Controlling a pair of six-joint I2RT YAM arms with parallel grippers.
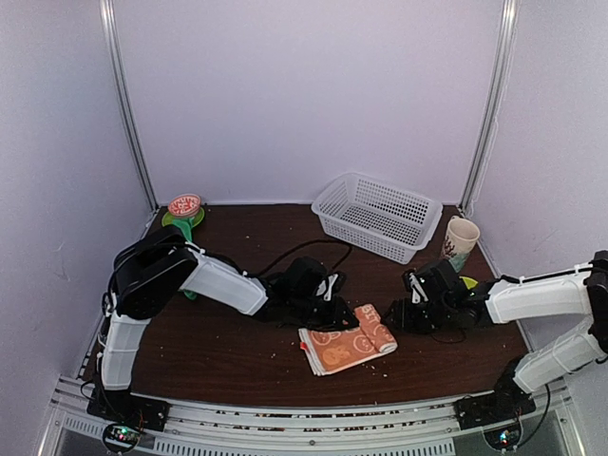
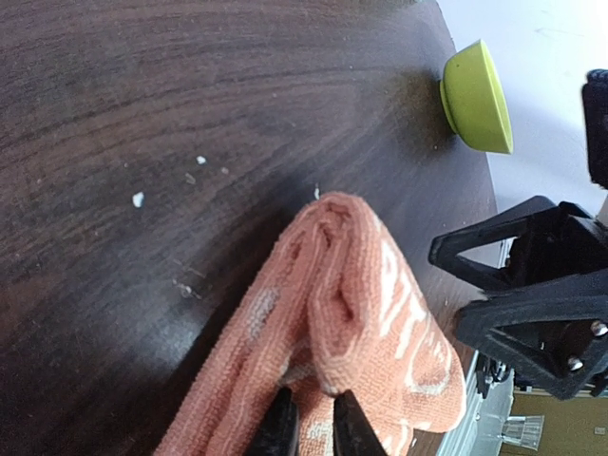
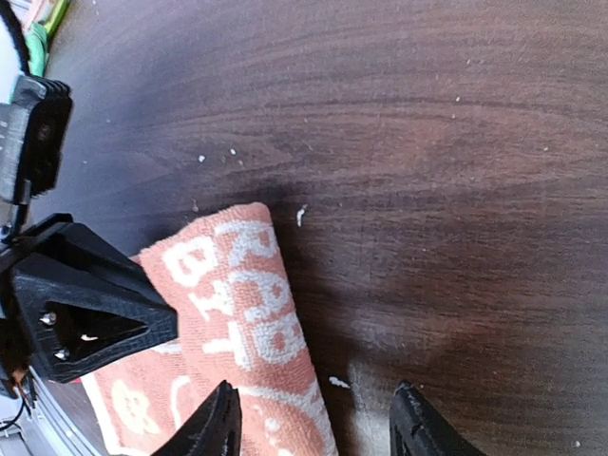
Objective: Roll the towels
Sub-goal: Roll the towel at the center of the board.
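A peach-orange towel with white print lies on the dark table, its right end curled into a loose roll. My left gripper comes in from the left. In the left wrist view it is part open around a fold of the towel at the edge of the roll. My right gripper sits just right of the roll. Its jaws stand open, with the roll's side between them and bare table under the right finger.
A white slotted basket stands at the back right, with a printed cup beside it. A lime bowl rests near the right arm. At the back left is a green item with a pink disc on top. Crumbs dot the wood.
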